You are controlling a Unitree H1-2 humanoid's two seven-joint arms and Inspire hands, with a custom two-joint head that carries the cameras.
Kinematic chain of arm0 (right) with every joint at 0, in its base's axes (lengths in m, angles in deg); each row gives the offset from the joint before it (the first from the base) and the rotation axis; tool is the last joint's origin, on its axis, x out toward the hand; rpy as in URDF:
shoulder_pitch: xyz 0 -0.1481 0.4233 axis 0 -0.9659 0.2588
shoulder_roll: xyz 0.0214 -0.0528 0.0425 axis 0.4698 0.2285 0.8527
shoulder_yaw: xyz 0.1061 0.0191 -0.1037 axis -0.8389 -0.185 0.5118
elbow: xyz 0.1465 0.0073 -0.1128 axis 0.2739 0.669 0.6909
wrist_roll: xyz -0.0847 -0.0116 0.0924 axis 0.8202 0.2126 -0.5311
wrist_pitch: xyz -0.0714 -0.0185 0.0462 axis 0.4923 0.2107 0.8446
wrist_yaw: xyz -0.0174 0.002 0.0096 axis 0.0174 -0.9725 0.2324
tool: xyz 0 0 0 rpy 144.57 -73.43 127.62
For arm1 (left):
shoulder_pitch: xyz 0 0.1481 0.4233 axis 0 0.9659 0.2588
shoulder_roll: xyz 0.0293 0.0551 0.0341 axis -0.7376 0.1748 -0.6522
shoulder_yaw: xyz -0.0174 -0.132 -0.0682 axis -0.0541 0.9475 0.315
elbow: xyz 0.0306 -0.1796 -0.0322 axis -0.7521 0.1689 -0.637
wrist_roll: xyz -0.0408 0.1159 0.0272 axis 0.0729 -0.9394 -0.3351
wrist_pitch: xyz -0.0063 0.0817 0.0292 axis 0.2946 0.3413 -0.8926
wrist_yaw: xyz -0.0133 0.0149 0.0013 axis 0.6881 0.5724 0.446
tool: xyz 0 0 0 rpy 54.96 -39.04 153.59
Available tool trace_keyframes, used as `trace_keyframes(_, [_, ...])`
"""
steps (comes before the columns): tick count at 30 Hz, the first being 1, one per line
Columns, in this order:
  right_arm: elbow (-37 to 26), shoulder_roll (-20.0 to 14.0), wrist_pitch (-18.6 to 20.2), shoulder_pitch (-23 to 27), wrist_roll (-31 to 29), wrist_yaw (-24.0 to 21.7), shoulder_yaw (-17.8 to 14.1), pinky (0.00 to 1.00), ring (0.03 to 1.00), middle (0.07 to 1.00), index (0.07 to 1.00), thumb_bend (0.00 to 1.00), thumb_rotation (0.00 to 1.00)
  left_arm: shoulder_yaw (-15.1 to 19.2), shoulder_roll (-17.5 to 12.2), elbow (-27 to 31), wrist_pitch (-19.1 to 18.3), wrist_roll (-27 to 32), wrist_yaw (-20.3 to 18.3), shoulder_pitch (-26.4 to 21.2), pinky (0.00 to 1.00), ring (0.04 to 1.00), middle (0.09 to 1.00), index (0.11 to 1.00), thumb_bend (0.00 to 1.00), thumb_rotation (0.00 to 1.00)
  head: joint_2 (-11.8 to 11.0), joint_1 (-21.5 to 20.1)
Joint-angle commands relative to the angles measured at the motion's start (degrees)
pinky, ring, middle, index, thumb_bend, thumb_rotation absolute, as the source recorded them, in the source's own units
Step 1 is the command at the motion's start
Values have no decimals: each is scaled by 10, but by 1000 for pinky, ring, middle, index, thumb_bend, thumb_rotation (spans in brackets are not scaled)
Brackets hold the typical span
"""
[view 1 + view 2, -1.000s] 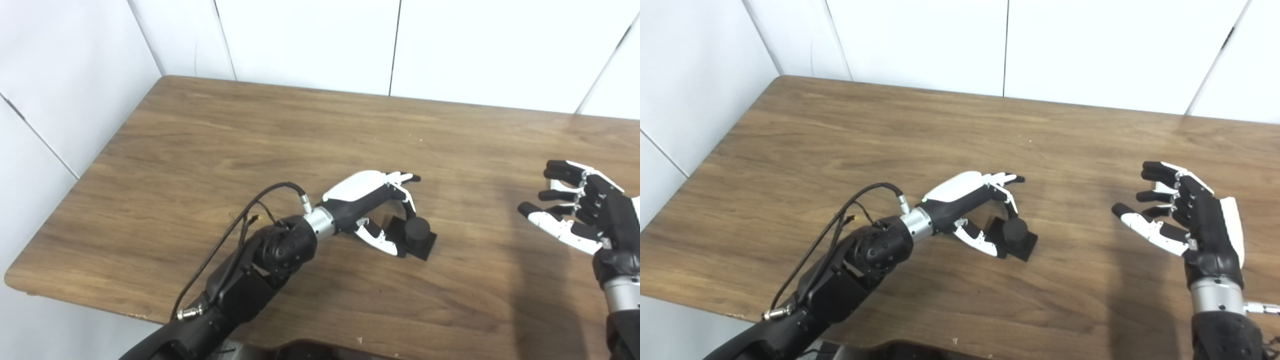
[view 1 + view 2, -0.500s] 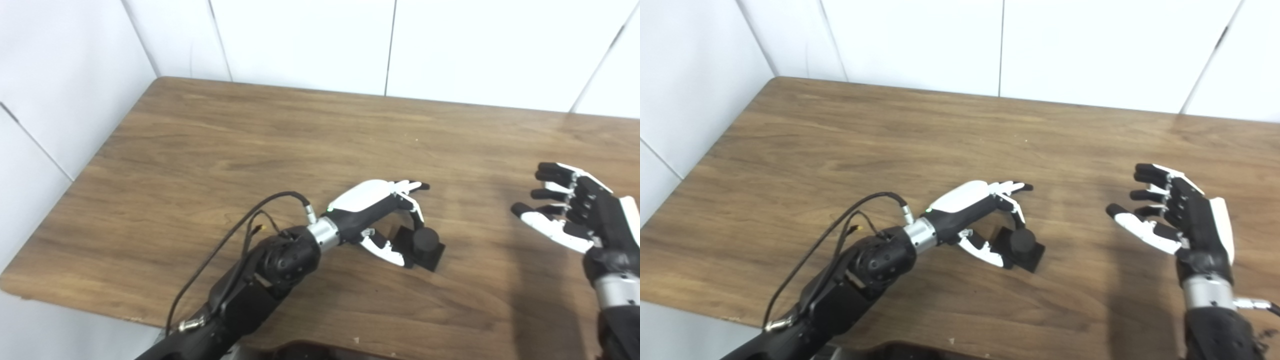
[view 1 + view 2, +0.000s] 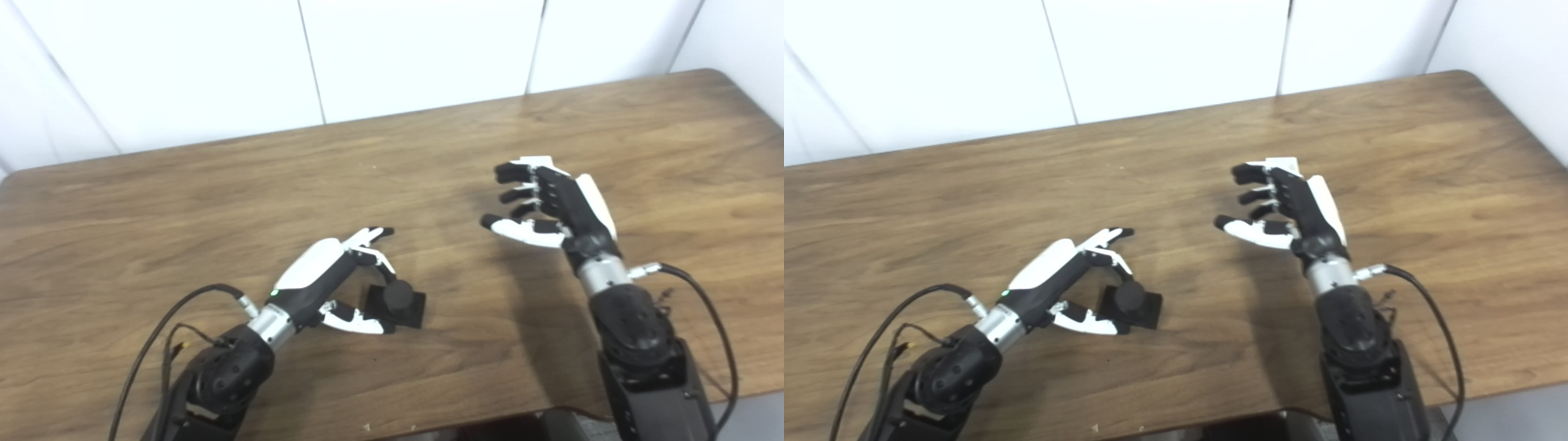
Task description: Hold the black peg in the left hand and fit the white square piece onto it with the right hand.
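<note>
One black peg [image 3: 398,299] between left hand's [image 3: 334,283] spread fingers.

Left robot hand [image 3: 334,278] cups black peg [image 3: 397,301] on table [image 3: 184,202].

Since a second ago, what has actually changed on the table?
Mostly the view: the head turned right, so the table's right end now shows. The left hand is still curled around the black peg, which sits on the table as before, not lifted. The right hand still hovers open, holding nothing, with a white piece just visible behind its fingertips. Nothing was gripped or released.
</note>
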Motion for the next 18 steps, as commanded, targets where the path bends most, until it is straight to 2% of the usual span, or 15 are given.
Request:
trace_keyframes(1, [-6,6,-31,20,6,14,4,482,612,708,691,566,29,5,-16,4,5,5,-11,5,944,1000,967,491,523,63,0,-1])
trace_keyframes(2, [-4,8,-33,20,6,15,5,482,613,708,691,566,20,6,-17,2,8,5,-11,6,933,1000,965,490,523,63,-5,-16])
trace_keyframes(5, [6,12,-42,19,4,18,6,486,620,712,692,567,2,8,-19,-2,11,6,-10,9,905,1000,960,490,523,60,-12,-27])
trace_keyframes(12, [7,11,-40,24,13,24,11,498,623,716,694,577,0,16,-22,0,17,9,-14,11,897,1000,958,491,522,56,-14,-31])
trace_keyframes(15, [7,1,-41,33,13,22,7,505,634,719,699,577,32,17,-21,-2,18,12,-16,11,885,1000,961,491,522,56,-15,-32])
trace_keyframes(18, [17,-22,-60,48,34,25,10,499,630,722,692,587,72,16,-20,1,14,13,-19,13,872,1000,966,491,522,55,-14,-33])
